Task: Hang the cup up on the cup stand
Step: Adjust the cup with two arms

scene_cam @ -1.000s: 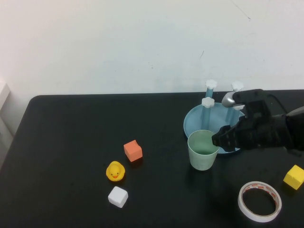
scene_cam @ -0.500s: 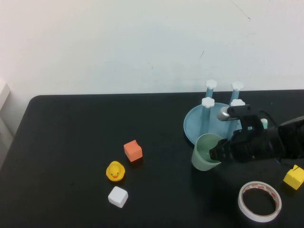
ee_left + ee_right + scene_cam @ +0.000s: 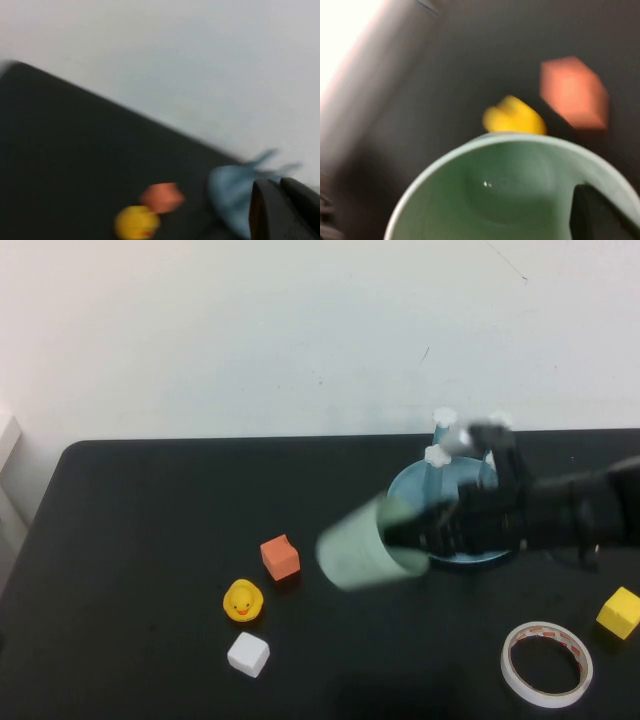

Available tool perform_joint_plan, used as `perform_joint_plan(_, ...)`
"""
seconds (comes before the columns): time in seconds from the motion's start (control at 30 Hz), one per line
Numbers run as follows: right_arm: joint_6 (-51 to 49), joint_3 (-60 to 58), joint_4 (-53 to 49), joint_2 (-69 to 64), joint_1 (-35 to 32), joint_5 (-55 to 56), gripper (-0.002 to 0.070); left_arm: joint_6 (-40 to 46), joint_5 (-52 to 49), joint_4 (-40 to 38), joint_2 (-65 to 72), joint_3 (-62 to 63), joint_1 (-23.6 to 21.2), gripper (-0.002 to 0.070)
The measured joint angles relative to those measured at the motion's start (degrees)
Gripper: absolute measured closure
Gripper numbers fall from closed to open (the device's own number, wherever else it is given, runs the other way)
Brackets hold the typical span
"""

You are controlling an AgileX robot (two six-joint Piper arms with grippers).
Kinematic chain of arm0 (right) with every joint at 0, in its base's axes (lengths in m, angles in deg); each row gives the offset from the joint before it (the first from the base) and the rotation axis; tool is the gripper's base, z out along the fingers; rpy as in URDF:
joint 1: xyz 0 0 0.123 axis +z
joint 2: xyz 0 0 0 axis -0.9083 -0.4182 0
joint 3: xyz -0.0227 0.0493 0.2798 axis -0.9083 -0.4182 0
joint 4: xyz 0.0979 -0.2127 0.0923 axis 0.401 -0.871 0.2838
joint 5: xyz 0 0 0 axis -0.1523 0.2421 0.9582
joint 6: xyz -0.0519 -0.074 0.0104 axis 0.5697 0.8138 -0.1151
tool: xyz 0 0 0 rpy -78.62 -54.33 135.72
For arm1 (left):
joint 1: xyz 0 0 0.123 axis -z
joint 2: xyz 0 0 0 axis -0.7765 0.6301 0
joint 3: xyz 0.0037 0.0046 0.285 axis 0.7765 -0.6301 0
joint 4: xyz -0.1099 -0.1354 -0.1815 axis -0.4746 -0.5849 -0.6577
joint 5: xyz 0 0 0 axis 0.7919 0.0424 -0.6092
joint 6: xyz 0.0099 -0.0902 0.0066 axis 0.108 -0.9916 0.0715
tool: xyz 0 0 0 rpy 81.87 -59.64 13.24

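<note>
Black desk [image 3: 150,570], items listed from the robot's left to its right.

- Left pincer [image 3: 280,207]: shows only in its own wrist view as a dark shape at the picture's edge; you cannot tell how its fingers are set. It is moving, so don't leave it out of this step.
- White cube [image 3: 248,653], yellow duck [image 3: 242,601], orange cube [image 3: 280,557]: a loose group on the desk, well clear of the stand. Keep the swing above them.
- Cup [image 3: 362,543]: pale mint green, lifted off the desk and lying almost on its side, base toward the cubes and open mouth toward the arm. It hangs in the air between the orange cube and the stand.
- Right pincer [image 3: 425,528]: pinching the cup at its rim, with one dark finger [image 3: 600,215] showing inside the mouth in the right wrist view. Hold that pinch firm; a rim grip on smooth plastic could slip as you roll the wrist.
- Cup stand [image 3: 405,490]: light-blue tray behind the right arm, with white-capped pegs [image 3: 437,455] partly hidden. Carry the cup left, away from the stand, toward the left pincer.
- Tape roll [image 3: 546,663] and yellow cube [image 3: 619,612]: nearer the front edge, out of the path.
</note>
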Motion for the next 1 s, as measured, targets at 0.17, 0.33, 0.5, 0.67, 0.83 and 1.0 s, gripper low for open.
perform_joint_plan(0.17,9.1,0.0,6.8,10.4,3.7,-5.3,0.0648,10.0,-2.8,-32.0,0.0,1.1,0.1,0.0477)
perform_joint_plan(0.33,18.7,1.2,7.3,17.3,10.5,-6.9,0.0648,11.1,-4.9,-56.3,0.0,1.2,0.1,0.0075)
perform_joint_plan(0.5,26.2,4.8,7.3,19.6,18.3,-7.3,0.0648,2.2,-4.5,-59.4,0.0,1.2,0.1,-0.0006)
perform_joint_plan(0.67,32.3,10.1,7.3,19.6,24.5,-3.8,0.0648,-2.4,-6.6,-59.8,0.0,1.2,0.1,-0.0015)
perform_joint_plan(0.83,36.8,13.9,7.3,19.3,29.6,0.3,0.0649,-5.1,-7.9,-59.8,0.0,1.2,0.1,-0.0017)
perform_joint_plan(1.0,43.6,15.4,7.3,18.0,34.1,3.9,0.0649,-6.5,-8.1,-60.2,0.0,1.2,0.1,-0.0017)
